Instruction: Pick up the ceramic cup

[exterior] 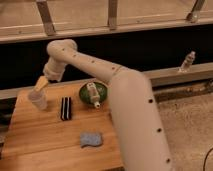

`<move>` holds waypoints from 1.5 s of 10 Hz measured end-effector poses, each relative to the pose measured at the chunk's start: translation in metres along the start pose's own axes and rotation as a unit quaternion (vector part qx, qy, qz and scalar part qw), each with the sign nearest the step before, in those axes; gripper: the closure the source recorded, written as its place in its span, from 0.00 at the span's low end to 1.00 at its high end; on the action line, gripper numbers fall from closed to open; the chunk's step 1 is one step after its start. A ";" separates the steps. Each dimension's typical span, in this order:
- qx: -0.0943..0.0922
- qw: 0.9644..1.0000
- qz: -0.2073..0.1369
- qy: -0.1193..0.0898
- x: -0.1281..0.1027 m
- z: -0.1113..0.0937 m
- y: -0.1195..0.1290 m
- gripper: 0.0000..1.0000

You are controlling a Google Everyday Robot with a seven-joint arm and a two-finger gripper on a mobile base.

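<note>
Where the pale wooden desk (45, 145) reaches its far left corner, the small whitish-grey ceramic cup (38, 100) stands upright. The robot's hand (40, 85) hangs just above its rim — yellowish fingers (42, 81) spread apart, nothing gripped. The cream arm (130, 100) arches in from the right foreground. Just right of the cup lies a black rectangular block (66, 108), and beside that a round green bowl (82, 91) holds a white bottle (93, 96) on its side. A blue-grey sponge (91, 139) lies nearer the front — well apart from the cup. A clear bottle (187, 62) stands on the ledge (165, 75) at far right.
</note>
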 end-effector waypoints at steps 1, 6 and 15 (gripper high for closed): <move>-0.004 1.000 -0.009 0.000 -0.013 0.013 0.012 0.20; 0.000 1.000 0.000 0.015 -0.018 0.043 -0.009 0.20; -0.059 0.996 0.033 0.054 -0.009 0.097 -0.051 0.20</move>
